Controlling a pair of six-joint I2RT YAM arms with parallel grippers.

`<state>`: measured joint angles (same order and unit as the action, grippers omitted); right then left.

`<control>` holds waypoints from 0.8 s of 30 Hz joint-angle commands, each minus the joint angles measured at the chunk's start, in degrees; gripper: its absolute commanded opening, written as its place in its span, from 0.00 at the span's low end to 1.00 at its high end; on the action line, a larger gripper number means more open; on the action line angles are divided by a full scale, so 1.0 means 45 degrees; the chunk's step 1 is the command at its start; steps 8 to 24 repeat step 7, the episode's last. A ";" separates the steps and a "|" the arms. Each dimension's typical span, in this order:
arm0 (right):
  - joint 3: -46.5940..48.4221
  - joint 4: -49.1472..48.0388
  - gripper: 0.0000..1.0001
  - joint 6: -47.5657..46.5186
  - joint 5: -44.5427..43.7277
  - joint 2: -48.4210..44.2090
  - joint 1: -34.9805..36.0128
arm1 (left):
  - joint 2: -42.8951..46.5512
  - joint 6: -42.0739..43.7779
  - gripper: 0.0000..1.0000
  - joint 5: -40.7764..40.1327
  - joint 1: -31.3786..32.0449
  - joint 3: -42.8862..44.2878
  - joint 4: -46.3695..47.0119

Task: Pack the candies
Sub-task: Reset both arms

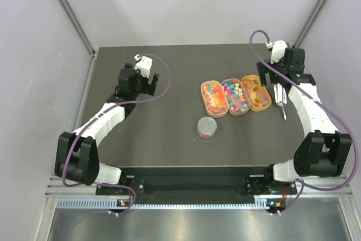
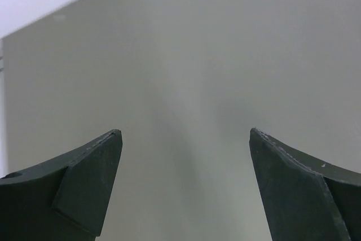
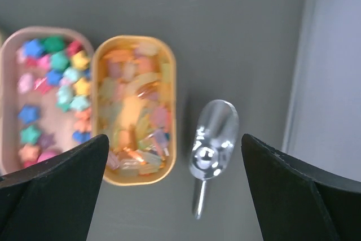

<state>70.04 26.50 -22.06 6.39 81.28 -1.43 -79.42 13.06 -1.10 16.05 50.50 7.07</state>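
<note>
Both arms bow outward from the near edge. The left tool (image 2: 186,139) gapes wide and empty at ten o'clock on the surface (image 1: 163,139), and the right tool (image 3: 175,137) gapes wide over a metal scoop (image 3: 211,145). The candies (image 1: 234,95) fill three oval trays (image 1: 203,90) side by side at two o'clock, long axes running roughly twelve to six.

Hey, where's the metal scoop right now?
The scoop lies on the table's right side, just right of the rightmost tray and apart from it, below the open right hand in its wrist view.
</note>
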 commanded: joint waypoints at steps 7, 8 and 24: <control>0.0412 -0.1632 1.00 0.3203 -0.2671 -0.1460 -0.0327 | 0.0870 -0.0910 0.99 -0.0635 -0.0852 0.0673 0.1027; 0.0412 -0.1632 1.00 0.3203 -0.2671 -0.1460 -0.0327 | 0.0870 -0.0910 0.99 -0.0635 -0.0852 0.0673 0.1027; 0.0412 -0.1632 1.00 0.3203 -0.2671 -0.1460 -0.0327 | 0.0870 -0.0910 0.99 -0.0635 -0.0852 0.0673 0.1027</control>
